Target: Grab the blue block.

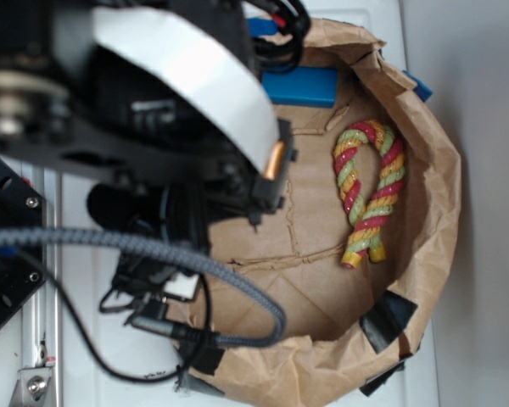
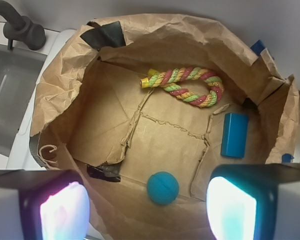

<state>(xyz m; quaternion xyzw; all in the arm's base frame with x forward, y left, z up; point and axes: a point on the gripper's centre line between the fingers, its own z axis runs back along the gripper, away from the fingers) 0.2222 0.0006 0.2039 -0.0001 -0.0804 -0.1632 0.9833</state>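
Note:
The blue block (image 2: 234,134) lies flat on the floor of an opened brown paper bag (image 2: 65,75), at the right in the wrist view; in the exterior view it (image 1: 299,86) shows at the back of the bag, partly behind my arm. My gripper (image 2: 147,210) is open and empty, high above the bag's near side. Its two pale fingertips (image 2: 231,207) sit at the bottom corners of the wrist view. The block is ahead and right of the gap between them. The gripper itself is hidden by the arm in the exterior view.
A teal ball (image 2: 162,187) lies on the bag floor between my fingers. A striped rope toy (image 2: 185,86) (image 1: 369,191) lies at the far side. Crumpled bag walls ring everything. Black tape patches (image 2: 106,34) mark the rim. A grey sink (image 2: 10,95) is outside, left.

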